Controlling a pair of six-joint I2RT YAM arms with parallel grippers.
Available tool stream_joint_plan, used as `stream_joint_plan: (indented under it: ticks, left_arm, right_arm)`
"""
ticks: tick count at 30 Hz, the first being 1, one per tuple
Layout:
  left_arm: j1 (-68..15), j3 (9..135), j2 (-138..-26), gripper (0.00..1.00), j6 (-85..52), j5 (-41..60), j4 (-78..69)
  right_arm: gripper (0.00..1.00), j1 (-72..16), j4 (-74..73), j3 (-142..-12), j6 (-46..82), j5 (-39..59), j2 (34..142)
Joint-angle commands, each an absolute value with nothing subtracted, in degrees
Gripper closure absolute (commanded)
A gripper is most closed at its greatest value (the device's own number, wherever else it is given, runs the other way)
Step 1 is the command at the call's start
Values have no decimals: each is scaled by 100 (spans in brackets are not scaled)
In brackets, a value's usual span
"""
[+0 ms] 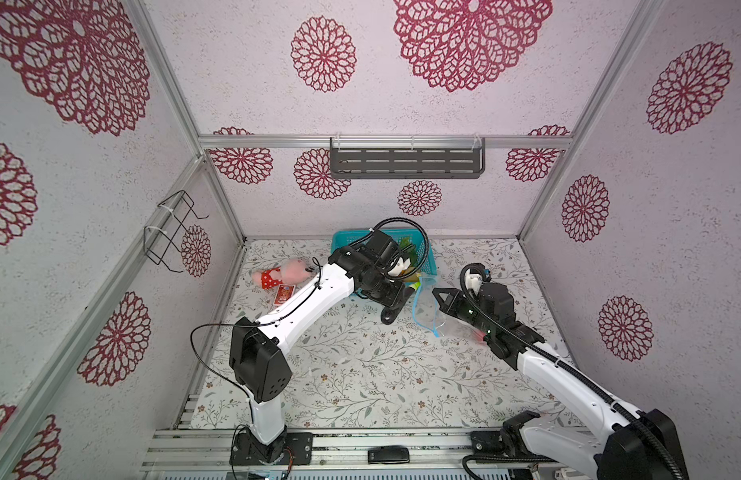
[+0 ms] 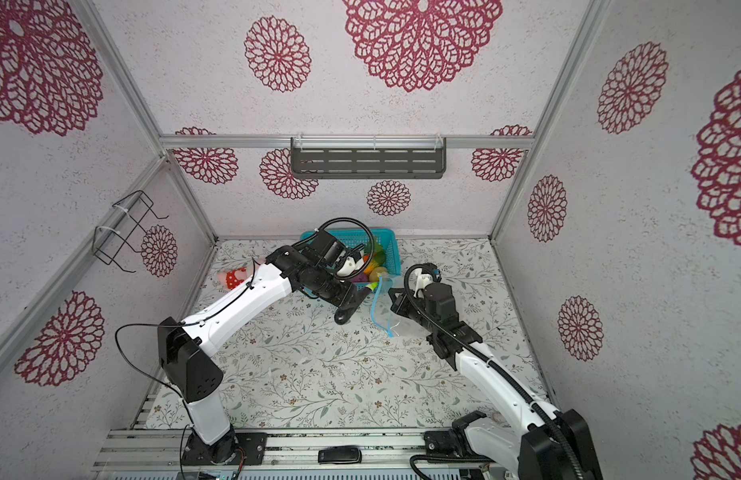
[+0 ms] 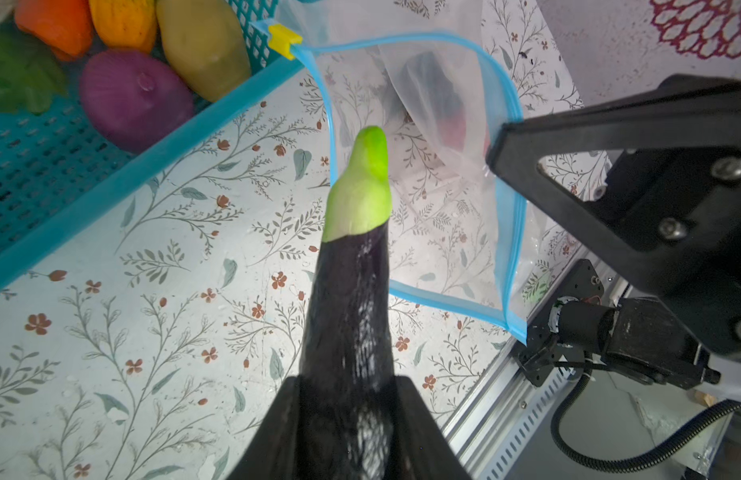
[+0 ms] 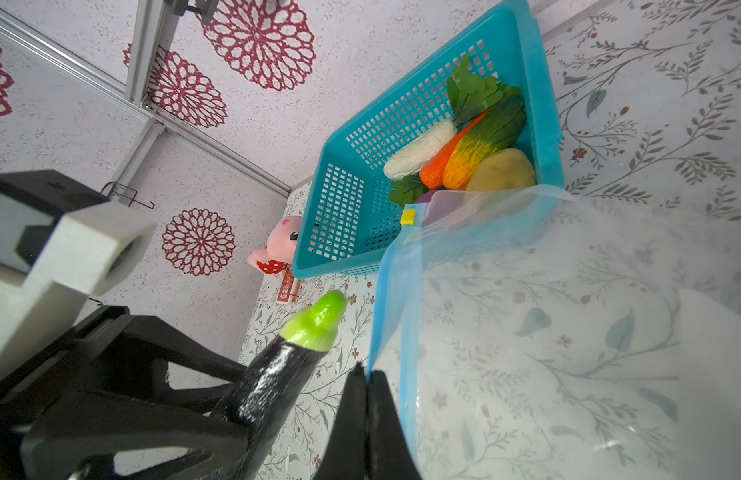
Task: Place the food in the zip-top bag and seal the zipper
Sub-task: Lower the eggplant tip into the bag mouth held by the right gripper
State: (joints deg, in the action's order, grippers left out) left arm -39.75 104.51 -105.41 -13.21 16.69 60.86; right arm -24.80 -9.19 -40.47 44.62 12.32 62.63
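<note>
Between the jaws of my left claw sits the eggplant, clamped at its dark middle, green tip pointing at the bag. Its skin is glossy and I grip only the middle, so it may swivel or slide out onto the worktop. Just past the tip the zipper gapes. If the tip snags the near lip, I judge it folds the mouth shut or shoves the bag away. Beyond, my right claw is pressed together on the far lip, a thin pinch on slick film that one push could pull free. Farthest, the basket holds the rest of the food.
</note>
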Motion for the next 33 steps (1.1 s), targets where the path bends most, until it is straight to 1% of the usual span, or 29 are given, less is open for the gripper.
stream_joint_plan:
  ticks: [1,33]
  left_arm:
    - [-3991,10408,-10589,68,-1213,1820,6058]
    - [-4016,11036,-11625,68,-1456,2134,5603]
  right_arm:
    - [100,-2484,-1178,-4064,4351,1221,6167]
    - [100,-2572,-1456,-3872,4491,1336,6122]
